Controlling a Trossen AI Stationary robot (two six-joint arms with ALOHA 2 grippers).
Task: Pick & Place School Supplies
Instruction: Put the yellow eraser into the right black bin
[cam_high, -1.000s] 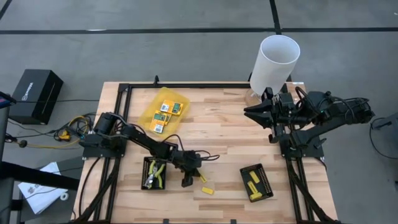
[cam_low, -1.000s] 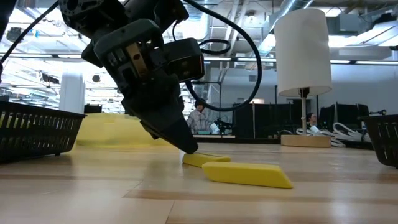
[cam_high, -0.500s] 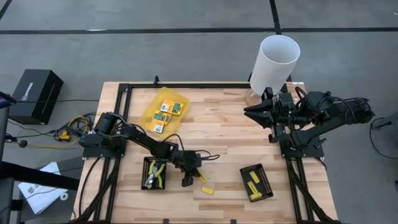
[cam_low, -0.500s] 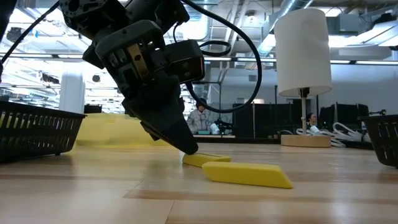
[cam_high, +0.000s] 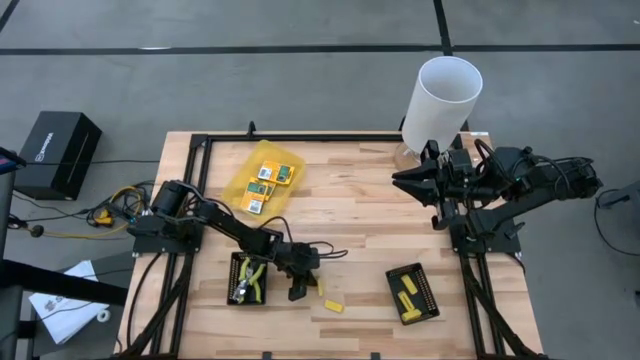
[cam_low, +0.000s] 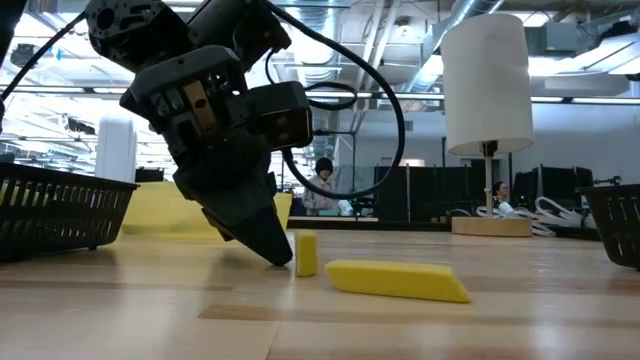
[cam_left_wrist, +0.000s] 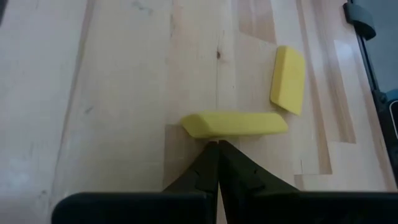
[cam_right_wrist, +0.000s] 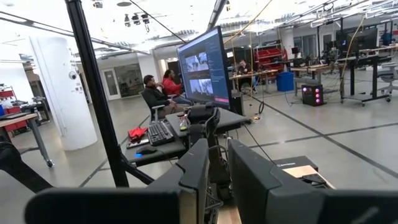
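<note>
Left gripper (cam_left_wrist: 217, 147), closed, tips touching a yellow piece (cam_left_wrist: 235, 124)

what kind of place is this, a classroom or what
Most likely a robotics lab or open workshop, not a classroom: a framed wooden table on bare concrete, workstations with a large monitor and seated people, and exposed ceiling ducting.

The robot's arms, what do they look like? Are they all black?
Mostly: both arms are dark, jointed, with black cables looping off them. The left pincer tapers to a pointed black wedge under a boxy head. The right pincer has two flat dark fingers.
</note>
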